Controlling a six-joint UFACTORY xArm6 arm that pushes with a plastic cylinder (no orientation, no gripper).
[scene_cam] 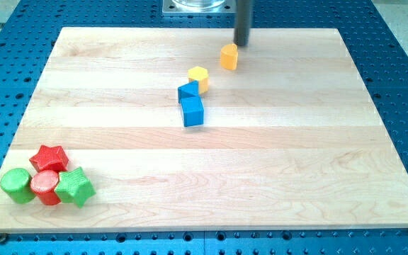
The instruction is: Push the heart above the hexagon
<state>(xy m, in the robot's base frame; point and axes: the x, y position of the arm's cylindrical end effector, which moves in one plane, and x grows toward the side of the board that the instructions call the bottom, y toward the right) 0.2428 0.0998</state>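
An orange-yellow heart block (pixel 229 56) lies near the view's top, right of centre. A yellow hexagon block (pixel 199 76) lies down-left of it, a short gap away. My tip (pixel 242 45) stands just up-right of the heart, very close to it; I cannot tell whether they touch. The dark rod rises from there out of the view's top.
Two blue blocks (pixel 188 92) (pixel 193 112) sit just below the hexagon, the upper one touching it. At the bottom left is a cluster: a red star (pixel 49 157), a red cylinder (pixel 45 186), a green cylinder (pixel 16 185) and a green star (pixel 74 187). The wooden board (pixel 275 163) lies on a blue perforated table.
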